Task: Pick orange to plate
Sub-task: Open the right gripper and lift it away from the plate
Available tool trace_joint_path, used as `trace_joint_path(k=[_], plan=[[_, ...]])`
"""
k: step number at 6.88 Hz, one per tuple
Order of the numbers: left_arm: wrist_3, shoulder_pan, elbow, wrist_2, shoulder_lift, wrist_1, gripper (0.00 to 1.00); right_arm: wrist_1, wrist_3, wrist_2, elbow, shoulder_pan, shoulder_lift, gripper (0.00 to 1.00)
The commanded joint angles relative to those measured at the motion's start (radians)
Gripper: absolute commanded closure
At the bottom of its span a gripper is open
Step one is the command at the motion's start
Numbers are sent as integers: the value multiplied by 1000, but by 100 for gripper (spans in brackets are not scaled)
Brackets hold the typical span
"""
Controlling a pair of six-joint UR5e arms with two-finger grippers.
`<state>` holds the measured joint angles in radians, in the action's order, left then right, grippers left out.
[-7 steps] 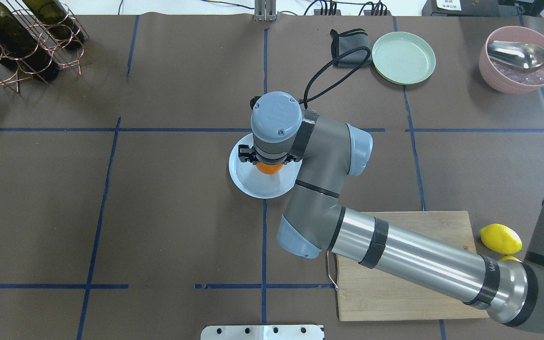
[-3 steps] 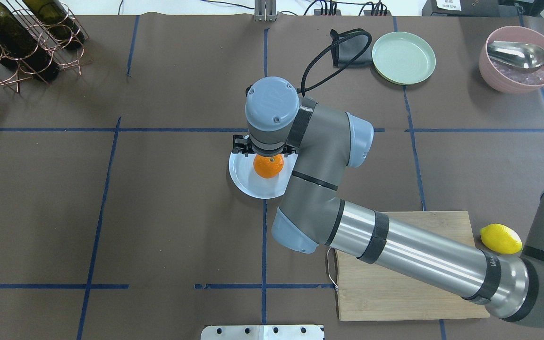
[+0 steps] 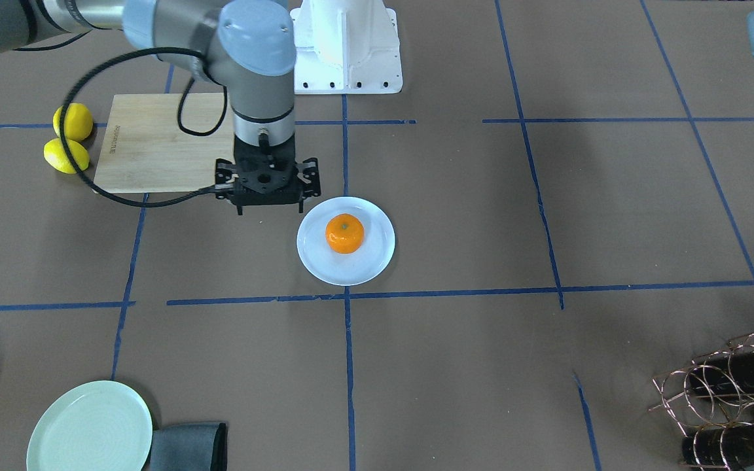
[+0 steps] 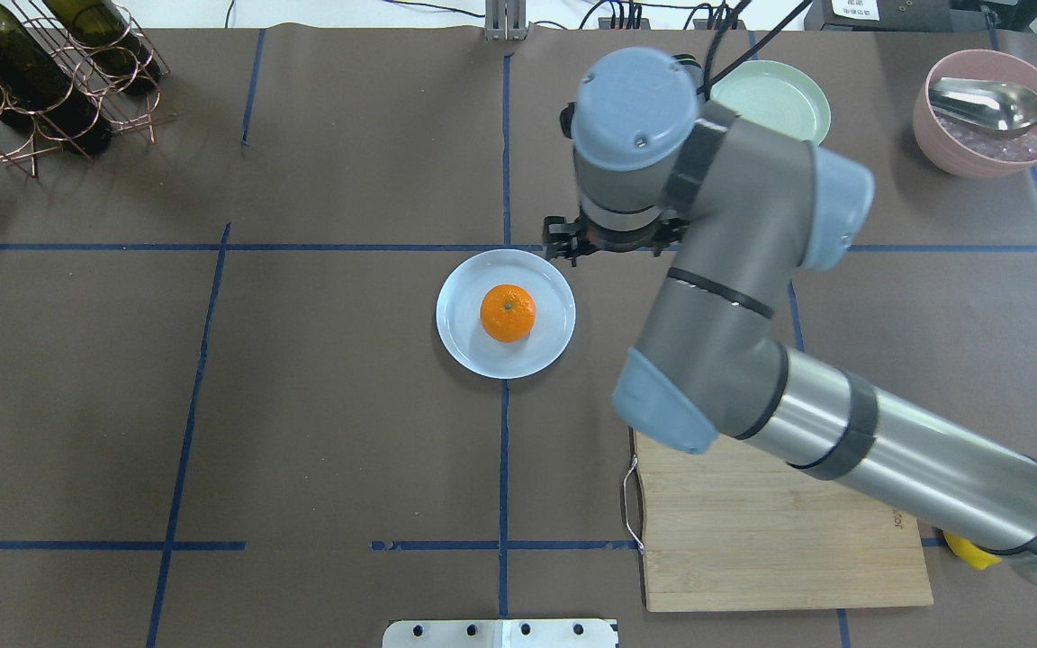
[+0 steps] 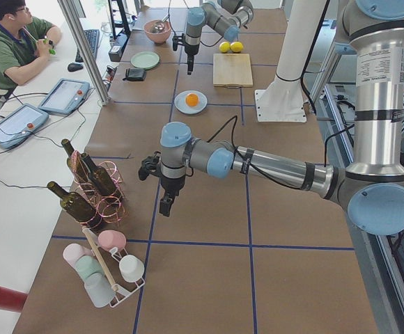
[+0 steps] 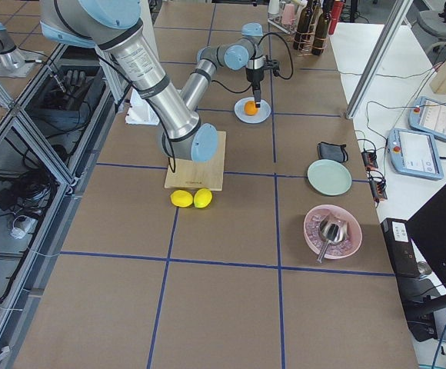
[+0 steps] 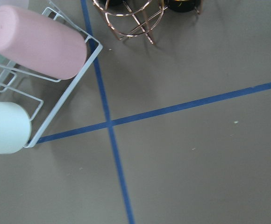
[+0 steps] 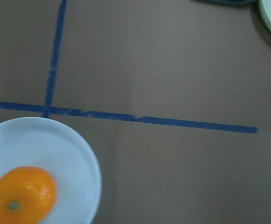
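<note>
Well, the orange (image 4: 508, 312) sits alone in the middle of the pale plate (image 4: 460, 346); my right pincer (image 3: 270, 208) hangs open and empty near its rim.

Most likely a robotics lab: the brown-papered surface (image 4: 302, 405) beneath the right end effector (image 3: 269, 210) is gridded with blue tape (image 4: 503, 135). Across the surface from it, past aluminium posts (image 5: 83, 52), a seated person (image 5: 10, 42) has touchscreen pendants (image 5: 63, 96) on a white desk (image 5: 21, 160).
</note>
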<state>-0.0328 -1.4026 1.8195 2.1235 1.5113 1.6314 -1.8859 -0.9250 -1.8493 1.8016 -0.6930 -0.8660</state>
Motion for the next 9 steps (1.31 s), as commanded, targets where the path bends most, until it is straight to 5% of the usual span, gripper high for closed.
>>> trace_joint_path(k=[1, 3, 6, 9], plan=[[132, -106, -23, 47, 10, -141, 0, -27, 290, -186, 130, -219, -189, 0], [136, -122, -31, 209, -44, -166, 0, -25, 560, -321, 130, -413, -322, 0], [189, -124, -66, 260, -62, -153, 0, -25, 958, -444, 59, -664, -502, 0], [188, -128, -66, 260, -66, -153, 0, 123, 1263, -586, -259, -851, -536, 0]])
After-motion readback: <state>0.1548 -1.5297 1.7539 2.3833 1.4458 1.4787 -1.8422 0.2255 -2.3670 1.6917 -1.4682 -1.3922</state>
